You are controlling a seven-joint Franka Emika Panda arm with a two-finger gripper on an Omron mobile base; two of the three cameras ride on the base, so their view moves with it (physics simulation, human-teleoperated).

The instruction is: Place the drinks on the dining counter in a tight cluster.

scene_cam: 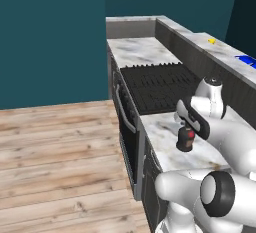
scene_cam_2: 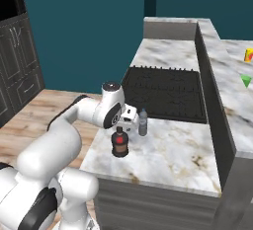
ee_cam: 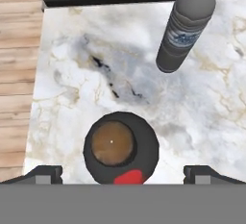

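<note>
A squat dark brown bottle [scene_cam: 185,139] [scene_cam_2: 119,145] [ee_cam: 120,148] with a red label stands on the marble worktop [ee_cam: 81,79] near its front edge. My gripper [scene_cam: 186,127] [scene_cam_2: 120,128] [ee_cam: 123,172] hangs straight above it, open, its fingertips [ee_cam: 44,172] spread wide on either side of the cap without touching it. A slim grey-clear water bottle [scene_cam_2: 143,122] [ee_cam: 185,26] stands upright just beyond the brown one, towards the stove. The dining counter [scene_cam: 227,53] [scene_cam_2: 230,93] is the raised marble slab behind the worktop.
A black stove [scene_cam: 157,84] [scene_cam_2: 163,91] lies beyond the bottles. On the dining counter sit a yellow-orange cup [scene_cam: 212,41] [scene_cam_2: 248,55], a green cup [scene_cam_2: 245,80] and a blue object [scene_cam: 246,60]. A grey ledge [scene_cam_2: 213,110] divides worktop from counter. Wooden floor [scene_cam: 55,157] lies on the left.
</note>
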